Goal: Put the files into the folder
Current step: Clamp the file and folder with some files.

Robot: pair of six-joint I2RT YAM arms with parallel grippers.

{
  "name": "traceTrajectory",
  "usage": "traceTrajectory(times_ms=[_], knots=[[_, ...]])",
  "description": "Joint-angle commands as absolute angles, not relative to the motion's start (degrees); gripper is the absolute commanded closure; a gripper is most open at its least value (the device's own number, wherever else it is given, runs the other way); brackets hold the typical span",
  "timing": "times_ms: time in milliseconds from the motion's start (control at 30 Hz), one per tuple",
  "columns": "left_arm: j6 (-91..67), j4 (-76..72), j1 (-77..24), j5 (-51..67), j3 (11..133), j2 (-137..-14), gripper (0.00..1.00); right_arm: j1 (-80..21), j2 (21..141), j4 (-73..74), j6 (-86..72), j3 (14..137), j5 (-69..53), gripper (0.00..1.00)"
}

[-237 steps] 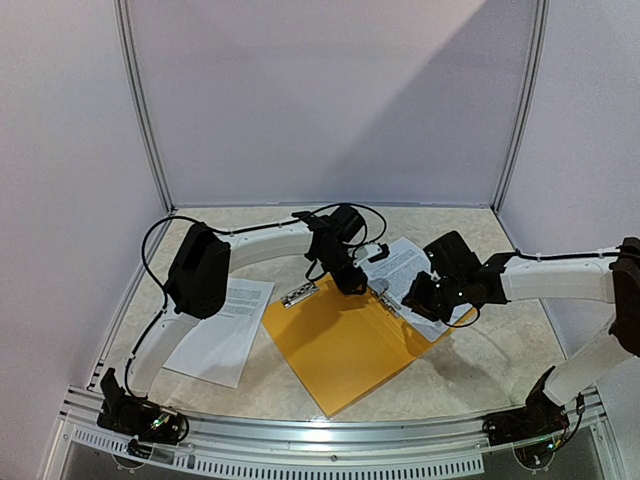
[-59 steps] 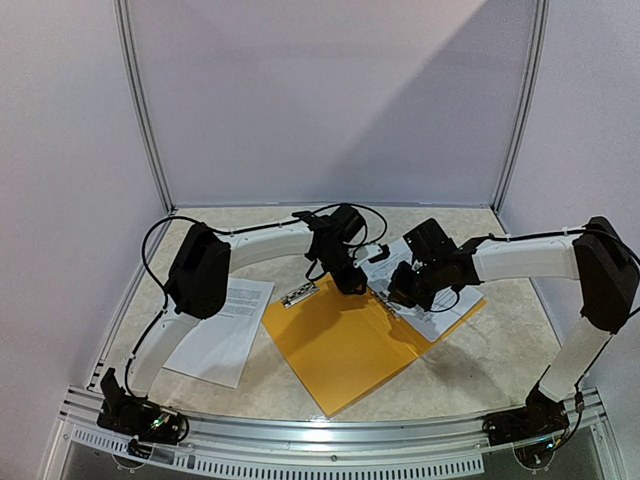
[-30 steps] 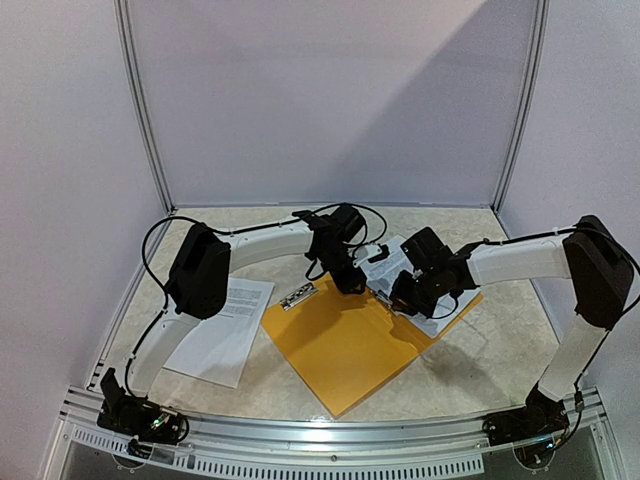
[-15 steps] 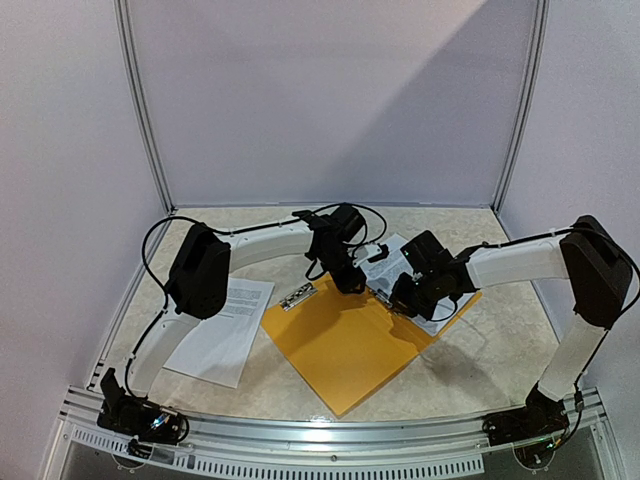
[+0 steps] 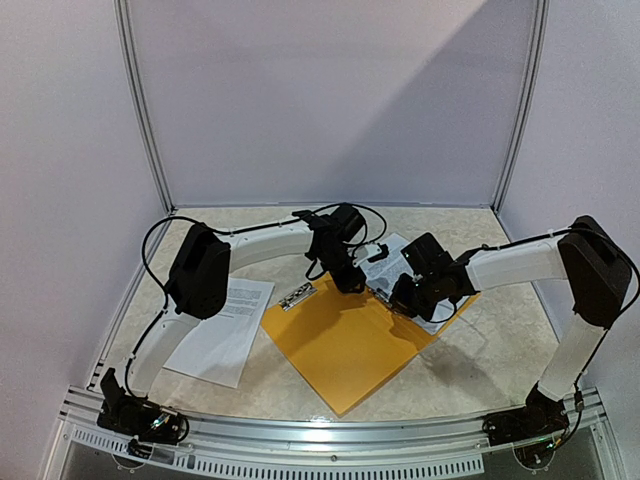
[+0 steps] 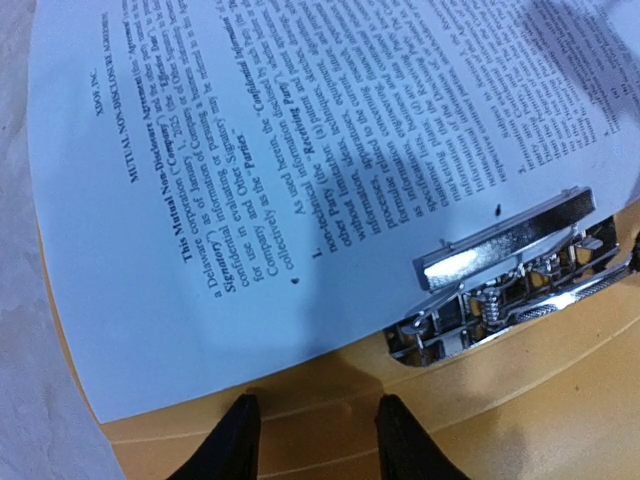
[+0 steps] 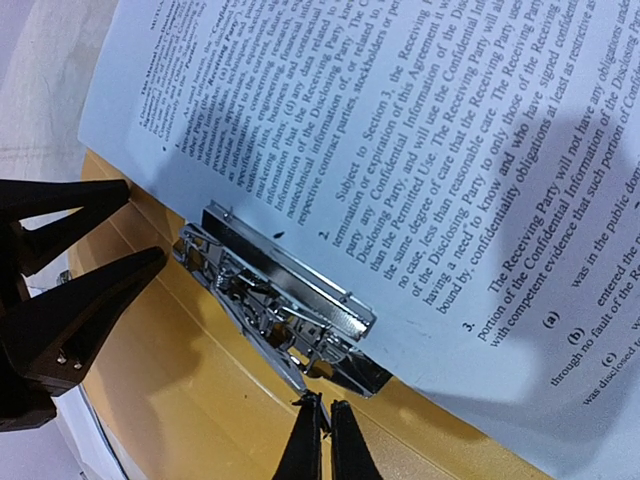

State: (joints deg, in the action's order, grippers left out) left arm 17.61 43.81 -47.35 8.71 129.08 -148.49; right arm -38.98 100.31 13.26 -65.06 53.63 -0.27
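Lying open on the table (image 5: pixel 480 350), the folder (image 5: pixel 345 345) already has one printed sheet (image 7: pixel 420 150) on its right half, the edge under the metal clip (image 7: pixel 285 300). Another sheet (image 5: pixel 215 330) waits beside the left arm, so the task seems about half done. Both arms reach over the spine: the left gripper (image 6: pixel 310 440) is half open, holding nothing; the right gripper (image 7: pixel 322 440), shut, holds the end of the clip's metal lever.

Two arms with white tubular links and bulky black joint housings (black cables looped alongside); left arm (image 5: pixel 255 243), right arm (image 5: pixel 520 266). Black bases carry exposed circuit boards. Tapered, pointed black fingers (image 7: pixel 80 305).
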Motion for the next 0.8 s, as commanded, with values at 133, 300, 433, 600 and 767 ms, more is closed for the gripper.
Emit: traceTrajectory(times_ms=[133,300,433,600,767], knots=[[18.69,50.23,-48.16,8.26,127.71,-152.4,0.58,-37.22,108.58,21.37,-65.92,48.13,5.82,0.98],[18.66,50.23,-48.08,8.34,127.71,-152.48,0.58,-37.19,109.95,20.98,-65.7,47.99,5.29,0.98],[18.61,50.22,-48.08,8.41,127.71,-152.4,0.58,-37.04,110.3,21.32,-65.52,47.99,5.36,0.98],[18.61,50.21,-48.08,8.44,127.71,-152.4,0.58,-37.04,109.25,24.35,-64.85,49.55,6.55,0.98],[18.7,50.22,-48.08,8.44,127.71,-152.47,0.58,-37.01,107.23,27.54,-63.4,52.82,8.37,0.98]])
